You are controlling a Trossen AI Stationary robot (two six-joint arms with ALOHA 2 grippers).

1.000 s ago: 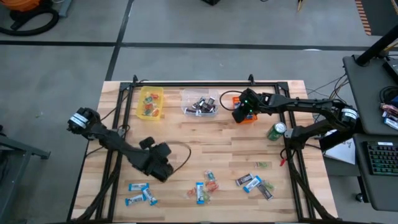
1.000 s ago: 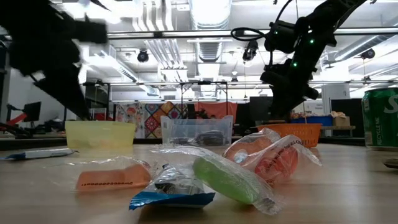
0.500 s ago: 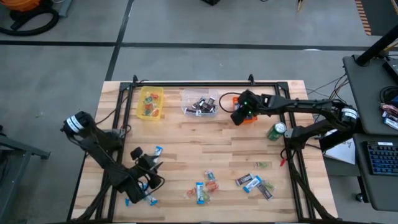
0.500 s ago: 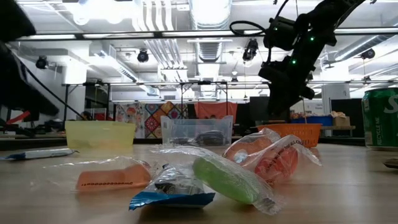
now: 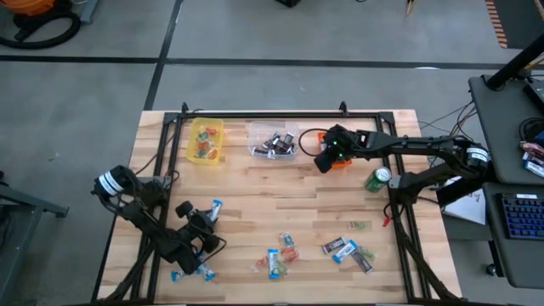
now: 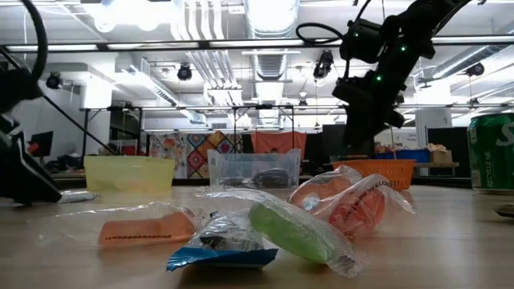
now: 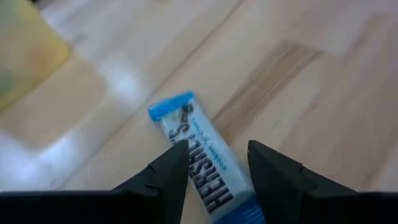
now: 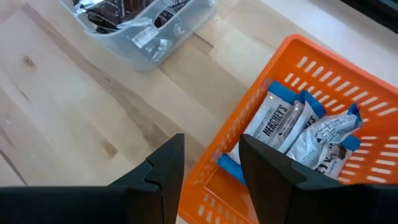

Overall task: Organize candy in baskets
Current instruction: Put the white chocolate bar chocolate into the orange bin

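Left wrist view: left gripper (image 7: 217,163) spread astride glossy blue-and-white wrapped bar (image 7: 202,162); right wrist view: right gripper (image 8: 211,158) parted over orange slotted plastic basket (image 8: 323,68) rim.

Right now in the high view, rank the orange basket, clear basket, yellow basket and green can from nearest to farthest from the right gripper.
1. Orange basket: directly under the right gripper, back right.
2. Clear basket: just to its left, back middle.
3. Green can: right edge, slightly farther than the clear basket.
4. Yellow basket: back left.

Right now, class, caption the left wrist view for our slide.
Left gripper open astride a blue-and-white bar lying on the table.
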